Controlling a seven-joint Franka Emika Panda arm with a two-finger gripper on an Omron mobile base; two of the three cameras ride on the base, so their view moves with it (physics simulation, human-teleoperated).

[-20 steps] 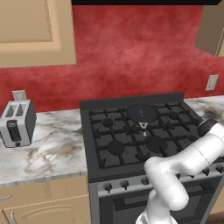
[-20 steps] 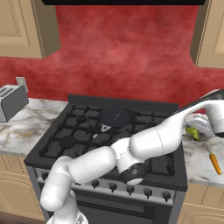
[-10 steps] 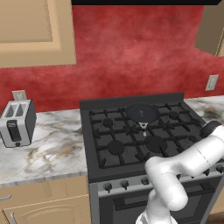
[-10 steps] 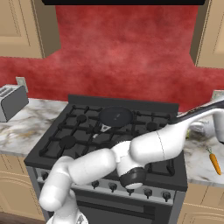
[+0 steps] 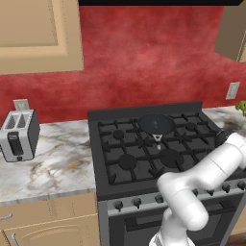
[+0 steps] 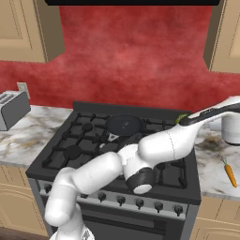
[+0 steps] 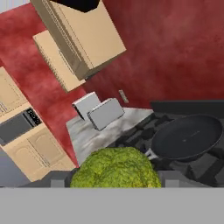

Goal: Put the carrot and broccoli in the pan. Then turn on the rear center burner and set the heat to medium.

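At the bottom centre of the hand view, the broccoli (image 7: 116, 168) bulges up between the two pale finger blocks of the tool (image 7: 114, 182), pressed close on both sides. I judge the tool to be clenched on the floret and carrying it clear of the table.

In the right base view, a sliver of the same green (image 6: 181, 118) peeks from behind the forearm at centre right. In the left base view it shows at the far right edge (image 5: 243, 108).

The relation that matters is broccoli to pan (image 7: 188, 138). In the hand view the pan lies to the right of the floret and a little higher, close by, with its dark bowl open and nothing in it. In the right base view the pan (image 6: 124, 124) sits left of the green sliver, on the rear middle of the stove (image 6: 61, 161). Its short handle points toward the lower edge of the frame.

The carry therefore looks like a sideways run toward frame left in that view until the floret hangs over the bowl, not the rim.

The carrot (image 6: 229, 174) lies on the table (image 6: 211, 154) at the lower right of the right base view, well apart from the pan. Its long axis runs roughly up and down the frame, green tip uppermost.
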